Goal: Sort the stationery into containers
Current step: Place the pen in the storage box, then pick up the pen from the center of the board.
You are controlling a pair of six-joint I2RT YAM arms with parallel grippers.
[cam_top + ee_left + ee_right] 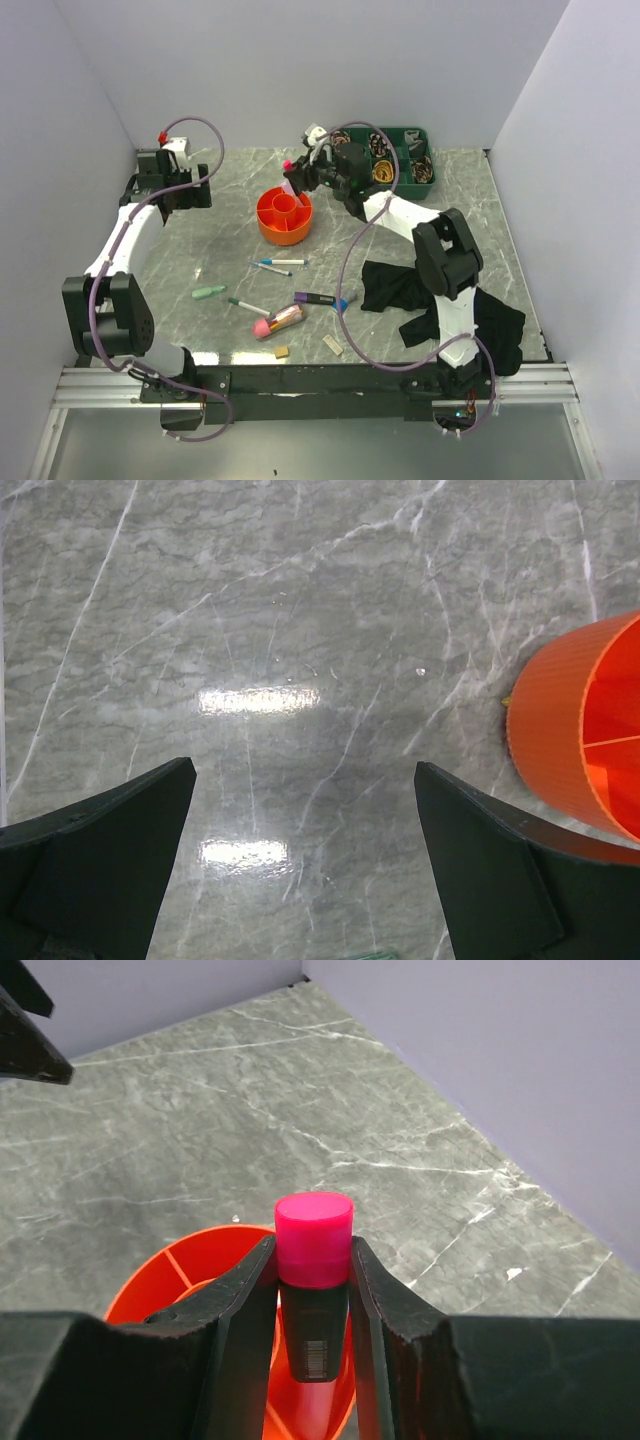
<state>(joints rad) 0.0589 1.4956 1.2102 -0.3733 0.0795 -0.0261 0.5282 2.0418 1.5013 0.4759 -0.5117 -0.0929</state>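
Pink-capped marker point(313, 1230) over ribbed orange organiser point(560, 730)

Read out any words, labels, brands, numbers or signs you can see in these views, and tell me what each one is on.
No text is readable in any view.
Barcode label on the dark body of the pink-capped highlighter, held between the right fingers: bars and any digits are too small and blurred to read.
Loose pens and markers in the top view: any print is too small to read.
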